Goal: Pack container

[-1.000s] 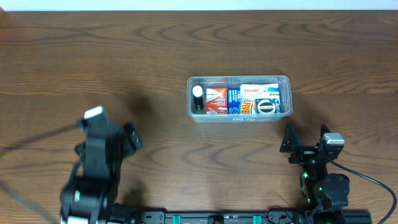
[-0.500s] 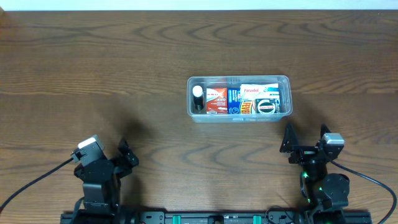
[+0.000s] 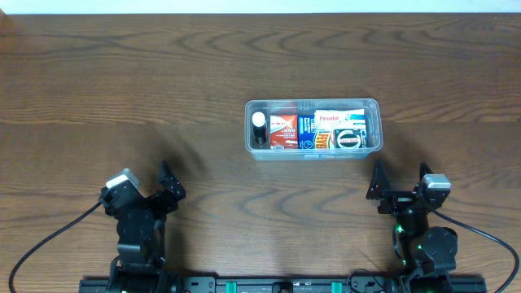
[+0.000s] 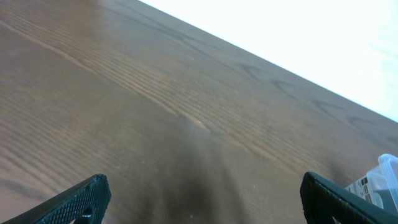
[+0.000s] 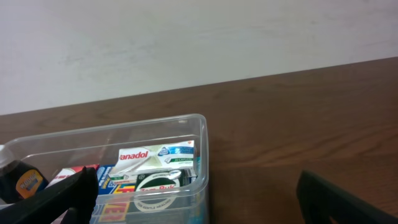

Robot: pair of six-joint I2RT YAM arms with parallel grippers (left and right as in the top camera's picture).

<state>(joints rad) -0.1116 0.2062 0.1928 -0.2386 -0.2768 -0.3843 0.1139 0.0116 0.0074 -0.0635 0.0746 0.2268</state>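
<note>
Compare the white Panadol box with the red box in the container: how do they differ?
The Panadol box is white with red lettering and a blue patch; the red box is red-orange. The Panadol box lies toward the right end of the container, the red box left of centre beside the dark bottle. Both lie inside the container.

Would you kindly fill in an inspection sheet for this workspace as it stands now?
Surface: dark wooden table, no spills seen.
Job's things: clear container right of centre, holding a dark bottle at its left end, a red box, a white box and a dark green box with a round logo.
Clutter: nothing seen.
Grippers: left gripper open, empty; right gripper open, empty; both near the front edge, apart from the container.
Cables: black left cable and right cable trail toward the front corners.
Surroundings: pale wall beyond the table's far edge.
</note>
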